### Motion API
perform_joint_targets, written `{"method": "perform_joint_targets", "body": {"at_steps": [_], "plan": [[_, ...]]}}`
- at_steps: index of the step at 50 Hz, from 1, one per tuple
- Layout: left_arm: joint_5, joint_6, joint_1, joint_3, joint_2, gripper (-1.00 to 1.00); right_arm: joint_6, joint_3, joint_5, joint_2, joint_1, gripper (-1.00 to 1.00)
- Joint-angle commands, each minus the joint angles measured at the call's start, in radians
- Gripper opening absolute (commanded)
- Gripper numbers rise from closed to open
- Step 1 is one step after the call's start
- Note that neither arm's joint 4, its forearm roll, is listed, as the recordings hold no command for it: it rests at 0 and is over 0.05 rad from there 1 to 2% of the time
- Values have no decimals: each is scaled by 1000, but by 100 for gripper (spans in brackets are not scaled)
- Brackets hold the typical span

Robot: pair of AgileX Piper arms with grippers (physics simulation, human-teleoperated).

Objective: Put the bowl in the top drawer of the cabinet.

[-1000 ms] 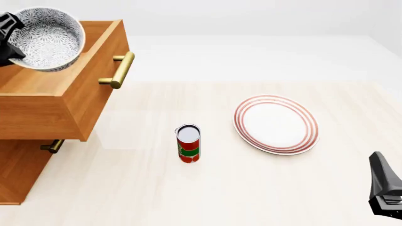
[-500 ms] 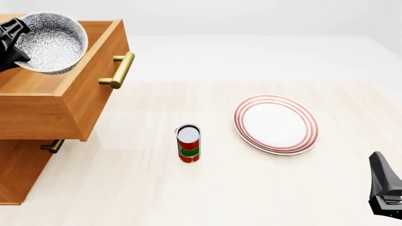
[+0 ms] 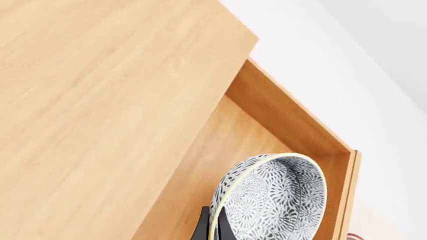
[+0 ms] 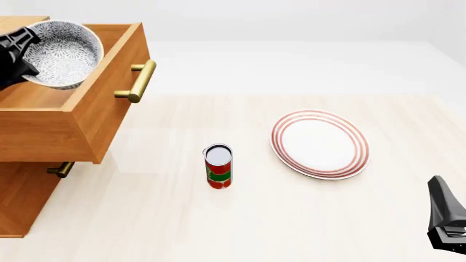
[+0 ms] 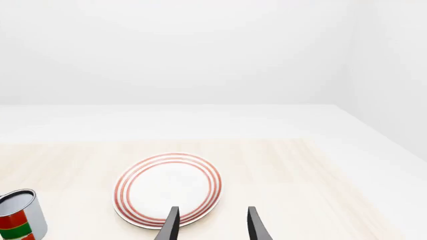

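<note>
Glazed floral bowl (image 4: 67, 54) tilted over wooden top drawer (image 4: 80, 117), rim pinched by left hand (image 4: 22, 52); right hand (image 5: 210, 222) fingers apart.

No readable text in any view.
The can (image 4: 218, 166) carries a red and green label, but no letters or numbers can be read on it.
</note>
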Motion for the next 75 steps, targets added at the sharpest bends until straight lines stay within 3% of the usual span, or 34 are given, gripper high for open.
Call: {"method": "perform_joint_targets", "body": {"at_steps": [1, 47, 51, 52, 75], "plan": [[-15, 4, 5, 1, 12, -100, 0, 0, 0, 0, 0, 100], [-39, 11, 10, 8, 42, -100, 0, 0, 0, 0, 0, 100], [-32, 55, -4, -17, 43, -100, 0, 0, 0, 0, 0, 100], [-29, 70, 16, -28, 47, 100, 0, 0, 0, 0, 0, 100], [75, 84, -43, -122, -39, 100, 0, 0, 0, 0, 0, 100]]}}
